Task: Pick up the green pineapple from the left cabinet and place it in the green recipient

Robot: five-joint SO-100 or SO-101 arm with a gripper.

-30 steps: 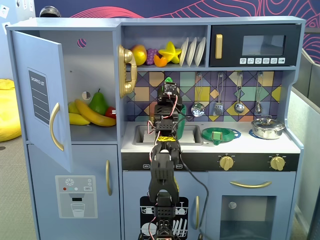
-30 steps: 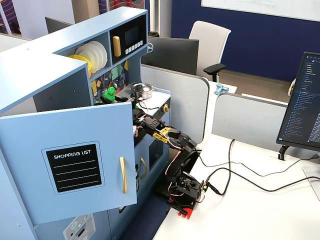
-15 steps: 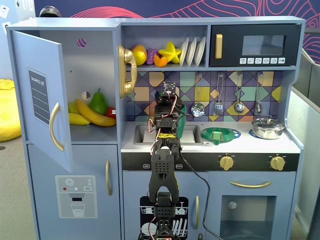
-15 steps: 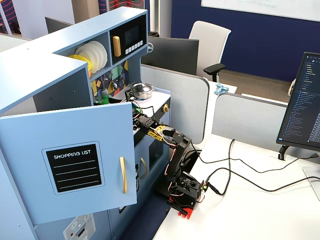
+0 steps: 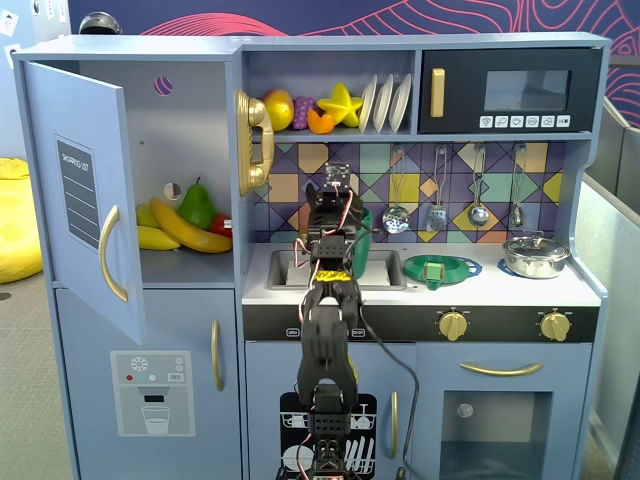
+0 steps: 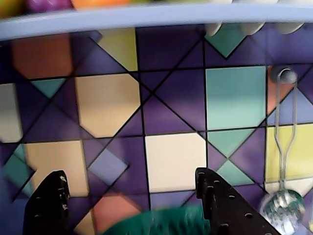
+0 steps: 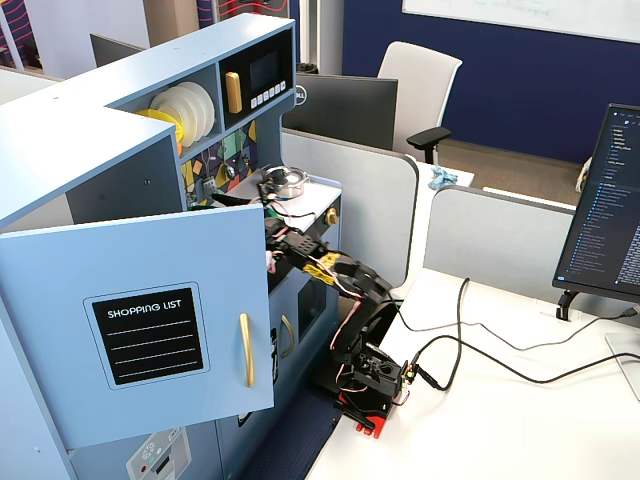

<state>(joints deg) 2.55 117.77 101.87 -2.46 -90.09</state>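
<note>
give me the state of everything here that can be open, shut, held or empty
left cabinet: door swung open, fruit inside
gripper: open, empty, above the green recipient's rim
green recipient: upright in the sink area, contents not visible
microwave: door shut
green pineapple: not visible in any view
</note>
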